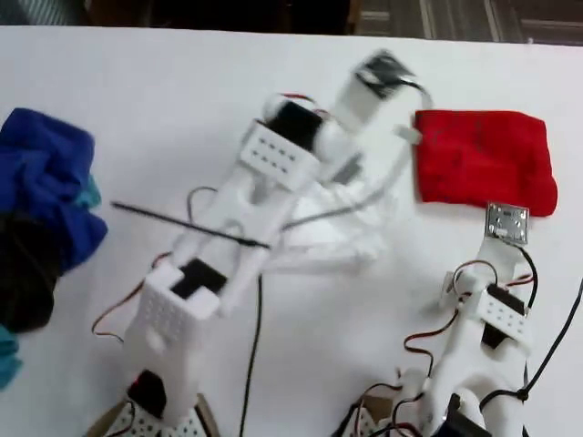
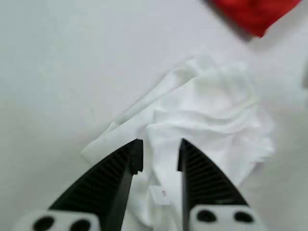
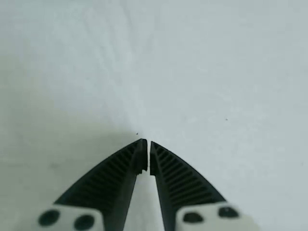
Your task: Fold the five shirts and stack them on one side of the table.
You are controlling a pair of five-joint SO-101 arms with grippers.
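Status: one red shirt [image 1: 483, 162] lies folded on the table [image 1: 137, 73]. The white shirt [image 2: 211, 120] is spread in a rumpled, part-gathered heap. A dark pile of blue, black and teal shirts [image 1: 41, 200] waits well off to the left arm's outer side. By that count the task is early, and the white shirt is the item in hand.

Left pincer [image 2: 157, 155]: jaws part-open with a moderate gap, holding nothing. The white shirt lies directly beneath the tips and runs out ahead of them. Its long folded edge trails off to one side of the jaws. A corner of the red shirt [image 2: 255, 14] shows well beyond the tips. Whether the tips touch the cloth cannot be told.

Right pincer [image 3: 148, 155]: jaws drawn together to a sliver, gripping nothing, with bare table under and ahead of them.

Recommendations:
- Take the cloth at a clean edge or corner, not the bunched middle under your tips. A pinch there would probably lift several layers and spoil the fold.
- Widen the jaws before you descend, then close on a single hem.
- Bring the right pincer over to pin the opposite edge, so the cloth does not drag when you fold.
- Keep the fold clear of the red shirt until the white one is ready for stacking.
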